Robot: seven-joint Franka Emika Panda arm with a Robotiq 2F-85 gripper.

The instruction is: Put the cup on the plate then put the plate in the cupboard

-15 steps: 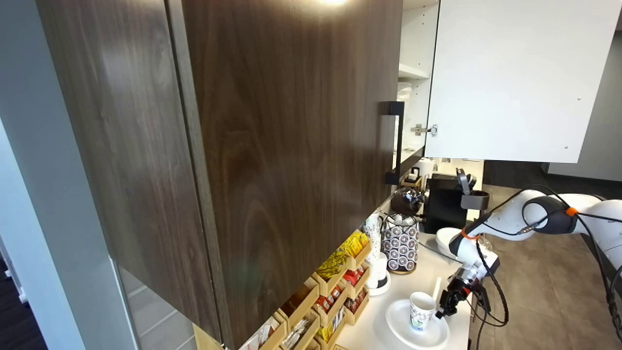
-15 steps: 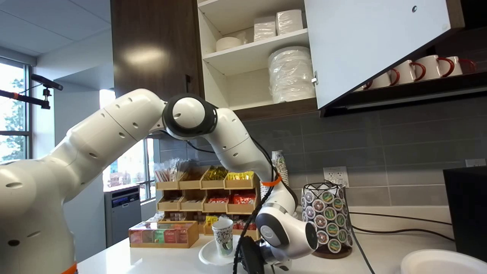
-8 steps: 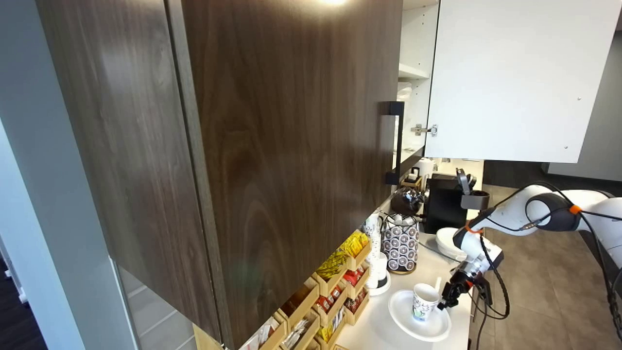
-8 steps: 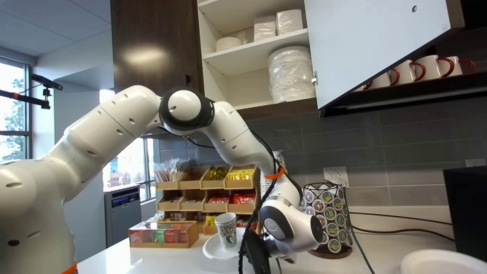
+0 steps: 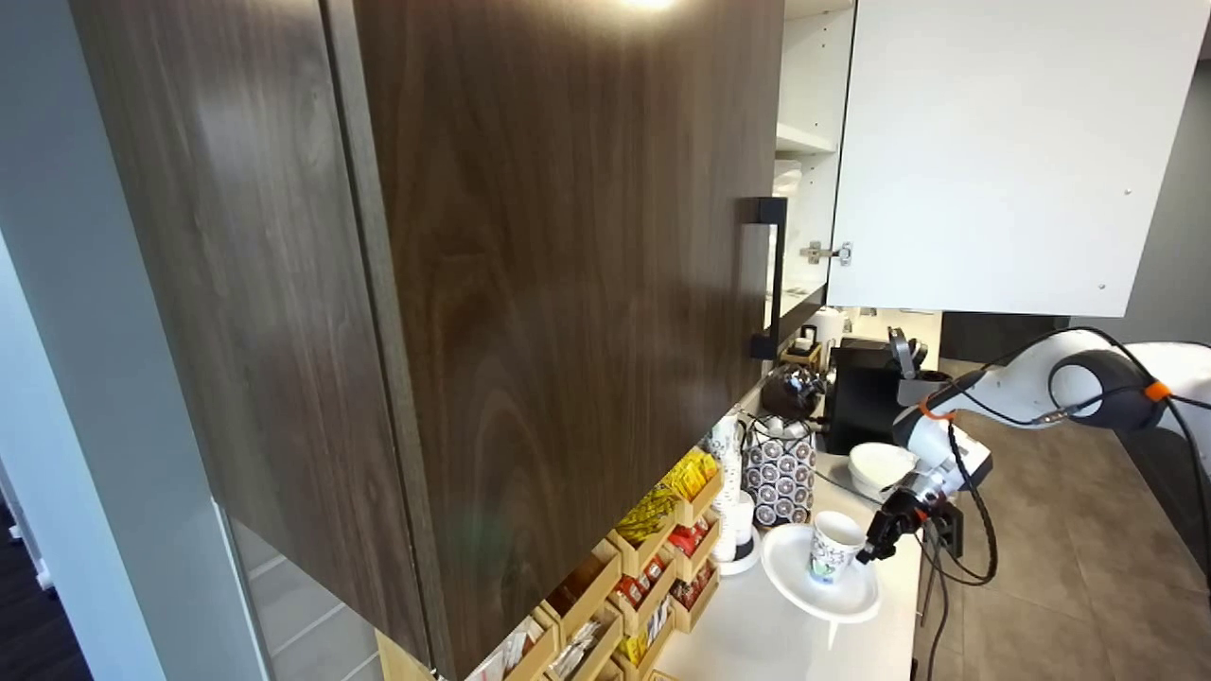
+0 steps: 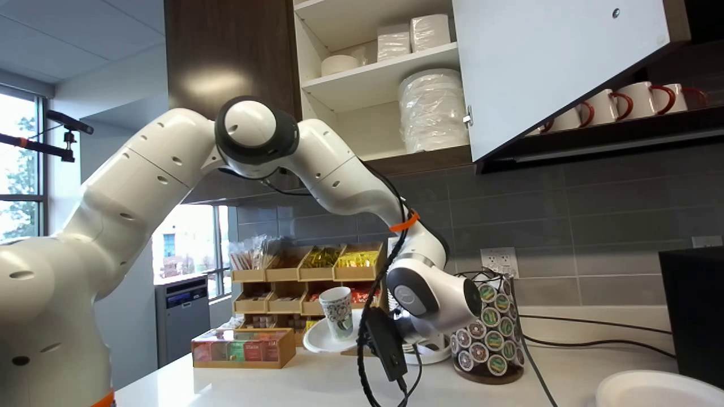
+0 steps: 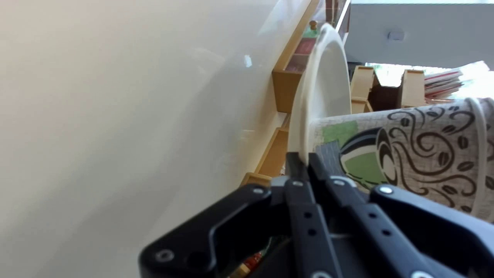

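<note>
Left to right, we've got the plate [image 6: 314,340] held up, the counter [image 6: 249,387] below it, the cup [image 6: 338,312] standing on it; then the gripper [image 7: 303,157], jaws narrow, pinching the plate's rim; then, above the plate, the cupboard [image 6: 365,129]. We judge plate and cup light, the plate bendy, the cup free to slide, so we want this rim grip deep and the plate level!

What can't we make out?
Cup: top cut off by wrist view's right edge.
Grip of claw on plate: hidden by black box in an exterior view.
Cupboard interior: mostly behind brown cabinet in an exterior view.
White dish: cut by an exterior view's corner.
</note>
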